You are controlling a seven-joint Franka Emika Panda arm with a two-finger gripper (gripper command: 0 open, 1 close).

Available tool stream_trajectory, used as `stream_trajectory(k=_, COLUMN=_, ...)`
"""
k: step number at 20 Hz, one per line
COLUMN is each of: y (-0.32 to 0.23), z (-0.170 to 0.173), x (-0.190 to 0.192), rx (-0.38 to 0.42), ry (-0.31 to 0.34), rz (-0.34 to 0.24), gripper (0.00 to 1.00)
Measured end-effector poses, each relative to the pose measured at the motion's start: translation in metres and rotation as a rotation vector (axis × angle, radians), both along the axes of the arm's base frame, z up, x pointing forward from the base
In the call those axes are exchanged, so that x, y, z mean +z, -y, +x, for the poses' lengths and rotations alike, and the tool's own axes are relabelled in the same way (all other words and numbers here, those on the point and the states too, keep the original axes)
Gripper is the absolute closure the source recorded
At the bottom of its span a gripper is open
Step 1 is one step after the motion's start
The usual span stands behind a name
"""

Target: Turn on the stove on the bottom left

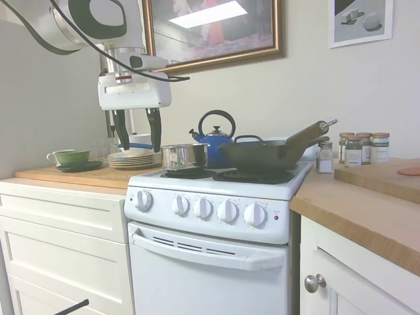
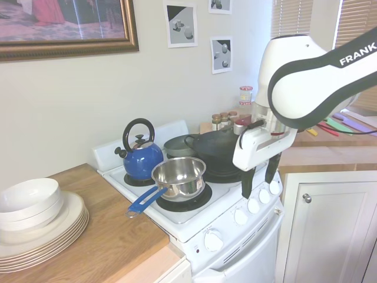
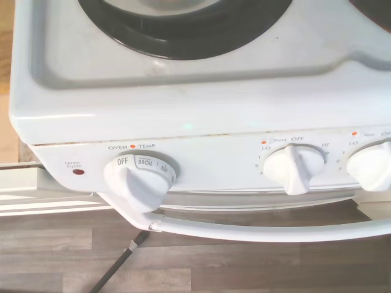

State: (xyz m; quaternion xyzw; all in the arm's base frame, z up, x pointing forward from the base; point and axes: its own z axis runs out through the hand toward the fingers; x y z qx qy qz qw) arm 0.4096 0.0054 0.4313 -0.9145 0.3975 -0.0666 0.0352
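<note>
Though exterior-hidden, knob [image 3: 294, 169] lettering "Front OFF" in wrist view.

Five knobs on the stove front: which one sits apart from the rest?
The oven temp knob, at the panel's end nearest the stacked plates. A wide gap separates it from the other four, which sit in a tight row; the wrist view shows it marked OVEN TEMP, pointing to OFF.

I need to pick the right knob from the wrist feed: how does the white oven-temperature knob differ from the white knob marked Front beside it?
The oven-temperature knob is a wider dial printed OFF and BROIL on its skirt; the Front knob is plainer, with LO, OFF and HI printed on the panel around it. The oven knob sits apart at the panel's end by the oven-cycle light; the Front knob has another knob close beside it. Both are round, white, on the stove.
</note>
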Motion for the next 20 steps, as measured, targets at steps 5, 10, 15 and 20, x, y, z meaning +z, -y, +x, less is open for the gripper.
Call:
stream_trajectory(k=5, y=-0.001, z=0.002, x=-0.005, rx=0.005, ry=-0.011, rz=0.0, gripper=0.0)
stream_trajectory(k=10, y=0.002, z=0.006, x=-0.017, rx=-0.001, ry=-0.029, rz=0.002, gripper=0.0)
stream_trajectory(k=15, y=0.011, z=0.013, x=-0.03, rx=-0.016, ry=-0.04, rz=-0.007, gripper=0.0)
stream_trajectory(k=20, y=0.023, z=0.03, x=-0.04, rx=-0.032, ry=-0.06, rz=-0.017, gripper=0.0)
